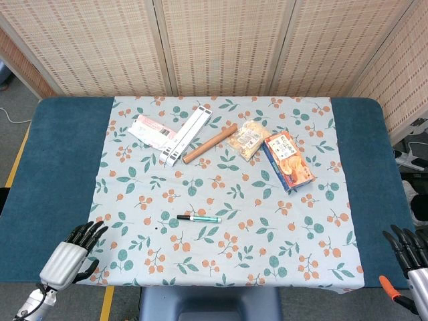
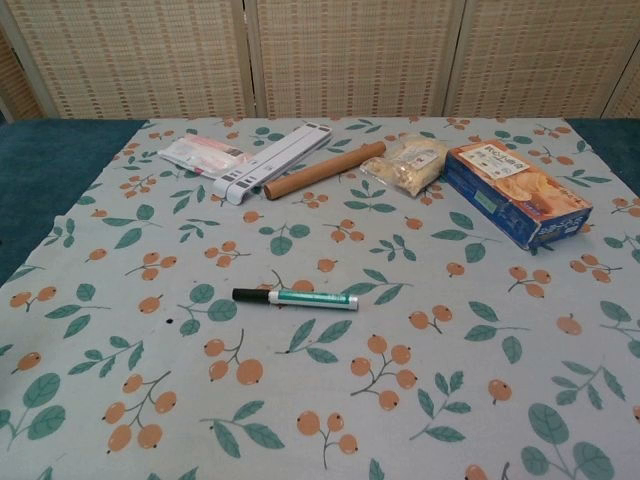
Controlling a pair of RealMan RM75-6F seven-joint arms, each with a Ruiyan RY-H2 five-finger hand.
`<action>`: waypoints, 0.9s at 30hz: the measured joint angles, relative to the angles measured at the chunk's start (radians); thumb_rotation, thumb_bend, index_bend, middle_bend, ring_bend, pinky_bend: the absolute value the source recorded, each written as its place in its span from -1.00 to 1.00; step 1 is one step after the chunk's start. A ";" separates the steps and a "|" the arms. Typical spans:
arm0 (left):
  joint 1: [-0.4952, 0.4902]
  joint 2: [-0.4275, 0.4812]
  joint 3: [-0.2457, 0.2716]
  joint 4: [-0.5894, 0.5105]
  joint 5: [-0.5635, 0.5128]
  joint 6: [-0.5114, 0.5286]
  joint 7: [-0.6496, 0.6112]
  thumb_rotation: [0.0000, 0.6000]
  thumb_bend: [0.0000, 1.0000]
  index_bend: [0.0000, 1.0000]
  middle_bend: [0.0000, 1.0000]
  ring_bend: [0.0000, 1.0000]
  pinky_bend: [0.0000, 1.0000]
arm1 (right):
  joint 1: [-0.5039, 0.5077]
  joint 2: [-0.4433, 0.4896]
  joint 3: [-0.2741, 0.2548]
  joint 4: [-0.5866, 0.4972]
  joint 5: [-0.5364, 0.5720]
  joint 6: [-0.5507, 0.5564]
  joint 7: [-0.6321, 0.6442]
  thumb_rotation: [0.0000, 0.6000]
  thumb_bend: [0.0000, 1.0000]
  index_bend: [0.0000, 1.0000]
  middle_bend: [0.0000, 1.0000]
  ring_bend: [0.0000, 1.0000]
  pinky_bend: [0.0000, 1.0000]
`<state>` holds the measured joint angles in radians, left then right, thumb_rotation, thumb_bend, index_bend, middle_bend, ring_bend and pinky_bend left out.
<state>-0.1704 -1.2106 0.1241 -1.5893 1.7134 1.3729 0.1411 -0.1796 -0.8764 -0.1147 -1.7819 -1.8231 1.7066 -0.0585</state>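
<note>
Both hands idle at the near worktop edge; marker lies alone mid-cloth.

Left hand [image 1: 72,254] rests at the near left corner of the leaf-and-berry cloth [image 1: 134,200], fingers spread, grasping nothing. Right hand [image 1: 409,254] sits at the near right over the blue worktop [image 1: 60,167], fingers likewise apart and empty. Marker [image 1: 198,219], black cap to the left, green-and-white barrel, lies flat near cloth centre, well apart from either hand; barrel print too small to read. Far row, left to right: pink-white packet [image 1: 152,130], long white box [image 1: 188,136] lying partly across it, brown rod [image 1: 210,143] just beside, clear snack bag [image 1: 246,140], blue cracker box [image 1: 288,160] with orange picture. Labels on all are illegible in both views.
</note>
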 measured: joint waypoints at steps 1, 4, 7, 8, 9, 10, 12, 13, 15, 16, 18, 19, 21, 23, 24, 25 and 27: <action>0.001 0.000 0.000 0.000 0.001 0.001 0.000 1.00 -0.20 -1.00 -1.00 -1.00 -0.74 | 0.001 -0.002 0.000 0.001 0.000 -0.005 -0.002 1.00 -0.66 -1.00 -1.00 -1.00 -1.00; 0.002 -0.003 0.001 -0.005 0.004 0.002 0.010 1.00 -0.20 -1.00 -1.00 -1.00 -0.74 | 0.006 -0.012 -0.001 0.003 -0.003 -0.015 -0.011 1.00 -0.66 -1.00 -1.00 -1.00 -1.00; 0.002 -0.009 0.001 -0.008 0.010 0.004 0.019 1.00 -0.20 -1.00 -1.00 -1.00 -0.75 | 0.014 -0.033 -0.001 0.010 -0.017 -0.025 -0.016 1.00 -0.66 -1.00 -1.00 -1.00 -1.00; 0.002 -0.011 -0.001 -0.008 0.011 0.008 0.020 1.00 -0.20 -1.00 -1.00 -1.00 -0.76 | 0.018 -0.041 0.000 0.010 -0.021 -0.030 -0.017 1.00 -0.66 -1.00 -1.00 -1.00 -1.00; 0.002 -0.012 -0.004 -0.008 0.011 0.012 0.018 1.00 -0.20 -1.00 -1.00 -1.00 -0.76 | 0.023 -0.049 0.000 0.010 -0.024 -0.039 -0.021 1.00 -0.66 -1.00 -1.00 -1.00 -1.00; 0.001 -0.013 -0.007 -0.009 0.012 0.016 0.015 1.00 -0.20 -1.00 -1.00 -1.00 -0.77 | 0.031 -0.059 0.002 0.008 -0.027 -0.055 -0.030 1.00 -0.66 -1.00 -1.00 -1.00 -1.00; -0.002 -0.014 -0.020 -0.010 0.015 0.031 0.005 1.00 -0.20 -1.00 -1.00 -1.00 -0.79 | 0.046 -0.079 0.007 -0.001 -0.029 -0.088 -0.056 1.00 -0.66 -1.00 -1.00 -1.00 -1.00; -0.004 -0.016 -0.027 -0.010 0.016 0.040 -0.001 1.00 -0.20 -1.00 -1.00 -1.00 -0.80 | 0.059 -0.097 0.012 -0.010 -0.028 -0.113 -0.082 1.00 -0.66 -1.00 -1.00 -1.00 -1.00; -0.008 -0.019 -0.049 -0.008 0.017 0.061 -0.018 1.00 -0.20 -1.00 -1.00 -1.00 -0.81 | 0.079 -0.133 0.022 -0.027 -0.024 -0.158 -0.131 1.00 -0.66 -1.00 -1.00 -1.00 -1.00; -0.011 -0.021 -0.057 -0.007 0.017 0.069 -0.026 1.00 -0.20 -1.00 -1.00 -1.00 -0.82 | 0.094 -0.161 0.030 -0.039 -0.018 -0.193 -0.170 1.00 -0.66 -1.00 -0.98 -1.00 -1.00; -0.016 -0.021 -0.070 -0.006 0.015 0.078 -0.050 1.00 -0.20 -1.00 -1.00 -1.00 -0.82 | 0.119 -0.210 0.044 -0.055 -0.002 -0.250 -0.236 1.00 -0.66 -1.00 -0.92 -1.00 -1.00; -0.020 -0.022 -0.074 -0.004 0.014 0.079 -0.061 1.00 -0.20 -1.00 -1.00 -1.00 -0.82 | 0.137 -0.251 0.055 -0.063 0.013 -0.290 -0.284 1.00 -0.66 -0.97 -0.87 -1.00 -1.00; -0.027 -0.022 -0.085 0.003 0.001 0.074 -0.081 1.00 -0.20 -1.00 -1.00 -1.00 -0.82 | 0.164 -0.321 0.074 -0.070 0.043 -0.344 -0.357 1.00 -0.66 -0.86 -0.78 -1.00 -1.00; -0.033 -0.021 -0.091 0.009 -0.022 0.059 -0.090 1.00 -0.20 -1.00 -1.00 -1.00 -0.82 | 0.196 -0.416 0.100 -0.070 0.085 -0.398 -0.429 1.00 -0.64 -0.72 -0.69 -1.00 -1.00; -0.036 -0.021 -0.096 0.012 -0.038 0.048 -0.095 1.00 -0.20 -1.00 -1.00 -1.00 -0.82 | 0.209 -0.459 0.112 -0.066 0.104 -0.419 -0.457 1.00 -0.63 -0.66 -0.64 -1.00 -1.00; -0.038 -0.020 -0.098 0.013 -0.047 0.042 -0.097 1.00 -0.20 -1.00 -1.00 -1.00 -0.82 | 0.229 -0.520 0.129 -0.056 0.129 -0.444 -0.495 1.00 -0.62 -0.63 -0.62 -1.00 -1.00; -0.045 -0.019 -0.107 0.017 -0.077 0.021 -0.105 1.00 -0.20 -1.00 -1.00 -1.00 -0.82 | 0.260 -0.613 0.155 -0.031 0.170 -0.480 -0.557 1.00 -0.60 -0.58 -0.60 -1.00 -1.00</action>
<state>-0.2152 -1.2297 0.0169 -1.5720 1.6363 1.3944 0.0364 0.0801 -1.4891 0.0404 -1.8126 -1.6529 1.2266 -0.6154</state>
